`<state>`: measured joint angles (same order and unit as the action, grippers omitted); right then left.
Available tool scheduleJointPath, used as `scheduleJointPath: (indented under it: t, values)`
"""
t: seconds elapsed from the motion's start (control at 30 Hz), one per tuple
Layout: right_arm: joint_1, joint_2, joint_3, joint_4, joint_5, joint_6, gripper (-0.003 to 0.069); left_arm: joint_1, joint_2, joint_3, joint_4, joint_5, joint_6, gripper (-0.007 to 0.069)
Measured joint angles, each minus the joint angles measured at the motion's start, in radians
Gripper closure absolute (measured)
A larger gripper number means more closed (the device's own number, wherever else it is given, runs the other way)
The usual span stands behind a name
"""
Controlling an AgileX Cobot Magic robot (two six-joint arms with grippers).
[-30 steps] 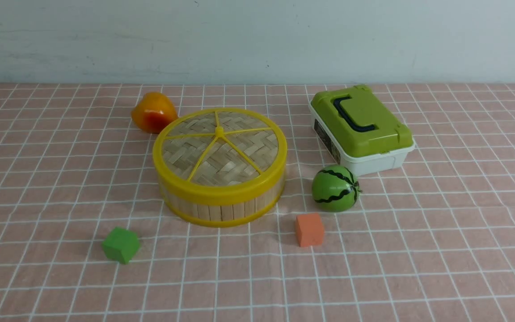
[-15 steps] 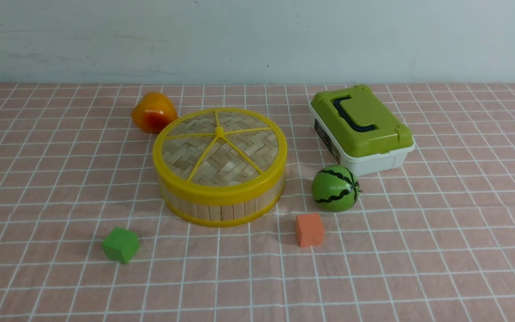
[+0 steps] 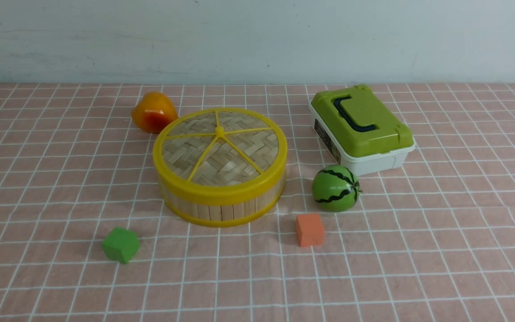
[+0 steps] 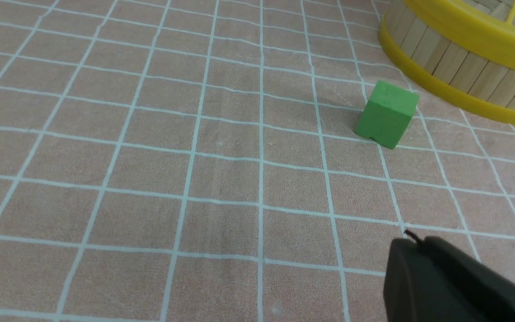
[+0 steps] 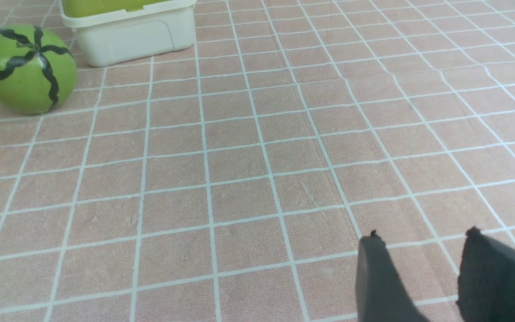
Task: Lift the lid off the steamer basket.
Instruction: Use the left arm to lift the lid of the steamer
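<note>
The woven bamboo lid (image 3: 220,150), with its thick yellow rim and yellow spokes, sits flat on the steamer basket (image 3: 221,208) in the middle of the table. The basket's slatted wall (image 4: 463,67) also shows in the left wrist view. My left gripper (image 4: 411,241) is shut with nothing in it, low over the cloth, well short of the basket. My right gripper (image 5: 423,237) stands open over bare cloth, nothing between its fingers. Neither arm shows in the front view.
A green cube (image 3: 120,244) lies in front-left of the basket, an orange cube (image 3: 309,229) and a toy watermelon (image 3: 335,188) to its right. A white box with a green lid (image 3: 361,127) stands back right. An orange-yellow fruit (image 3: 154,112) sits behind the basket.
</note>
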<state>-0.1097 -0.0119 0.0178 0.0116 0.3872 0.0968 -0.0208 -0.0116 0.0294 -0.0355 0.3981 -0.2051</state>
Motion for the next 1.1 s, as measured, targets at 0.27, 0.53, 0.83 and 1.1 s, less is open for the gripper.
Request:
scheduleJointPath:
  t: [0.27, 0.53, 0.83, 1.1]
  values:
    - [0.0, 0.0, 0.0, 0.0, 0.0, 0.0, 0.0418, 0.0, 0.0, 0.0, 0.0, 0.0, 0.0, 0.0624]
    - [0.0, 0.0, 0.0, 0.0, 0.0, 0.0, 0.0418, 0.0, 0.0, 0.0, 0.001, 0.0, 0.0, 0.0624]
    - [0.0, 0.0, 0.0, 0.0, 0.0, 0.0, 0.0418, 0.0, 0.0, 0.0, 0.001, -0.069, 0.0, 0.0619]
    - [0.0, 0.0, 0.0, 0.0, 0.0, 0.0, 0.0418, 0.0, 0.0, 0.001, 0.001, -0.516, 0.0, 0.061]
